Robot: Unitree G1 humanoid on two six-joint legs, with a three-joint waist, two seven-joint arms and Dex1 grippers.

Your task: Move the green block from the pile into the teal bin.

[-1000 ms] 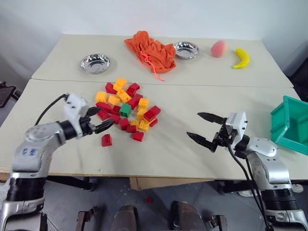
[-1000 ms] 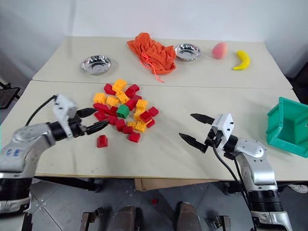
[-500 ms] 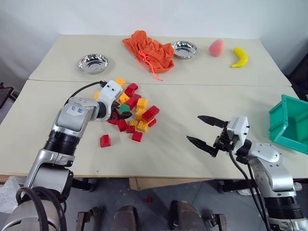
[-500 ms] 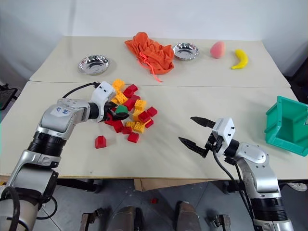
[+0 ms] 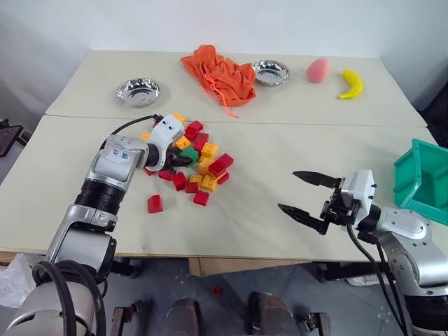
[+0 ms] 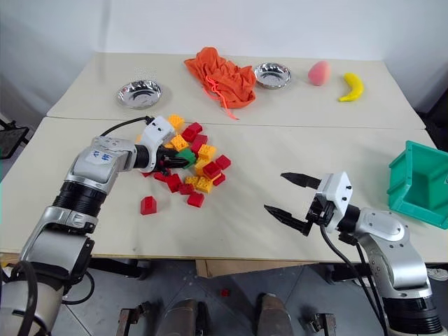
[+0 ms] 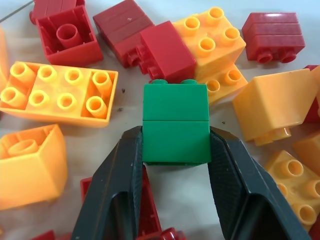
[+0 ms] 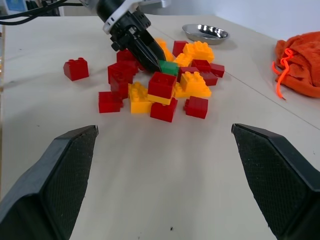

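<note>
we judge the green block [image 7: 175, 122] to be light, rigid moulded plastic with smooth, somewhat slippery sides; it should not crush, but it could squirt out of a shallow pinch. the flat opposite side walls, below the studs, look like the best place to take hold. it sits in the pile [image 5: 192, 157] on the desk [image 5: 252, 210], with a red brick [image 7: 167, 51] touching its studded end and yellow-orange bricks just beside it. our left claw [image 7: 175, 150] has narrowed around it, one finger flat against each side wall, the block resting on the desk, not yet lifted. our right claw [image 5: 306, 194] hangs spread wide and empty above bare desk, well apart from the pile, with the teal bin [image 5: 418, 178] at the desk's right edge.
</note>
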